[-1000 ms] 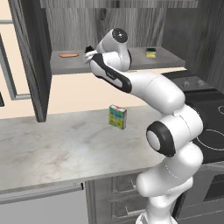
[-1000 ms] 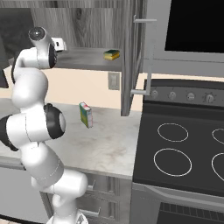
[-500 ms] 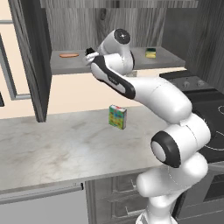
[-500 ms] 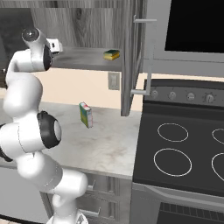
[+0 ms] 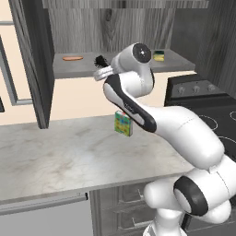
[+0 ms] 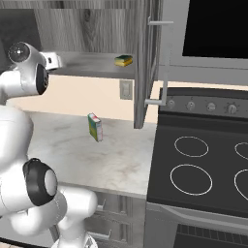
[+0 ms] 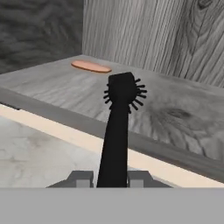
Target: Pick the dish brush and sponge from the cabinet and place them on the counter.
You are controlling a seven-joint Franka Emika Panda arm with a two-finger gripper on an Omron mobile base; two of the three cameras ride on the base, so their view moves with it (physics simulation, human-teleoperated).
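My gripper (image 7: 111, 179) is shut on the black handle of the dish brush (image 7: 116, 131). The brush's bristly head points at the shelf of the open cabinet (image 7: 175, 118). From the left base view the gripper (image 5: 103, 73) hangs at the shelf's front edge, and the dish brush (image 5: 100, 61) sticks up just above it. The green and yellow sponge (image 5: 159, 56) lies at the right end of the shelf, well to the right of the hand, and the sponge (image 6: 124, 60) also shows from the right base view. The marble counter (image 5: 60, 156) stretches below.
A flat orange oval (image 5: 72, 58) lies on the shelf's left part. A multicoloured box (image 5: 123, 124) stands on the counter under the hand. Open cabinet doors (image 5: 32, 64) (image 6: 145, 63) flank the shelf. The black stovetop (image 6: 193, 164) borders the counter on the right.
The hand has drawn back a little and lower from the shelf with the brush in it. The arm's elbow has swung down and outward. The sponge and box have not moved.
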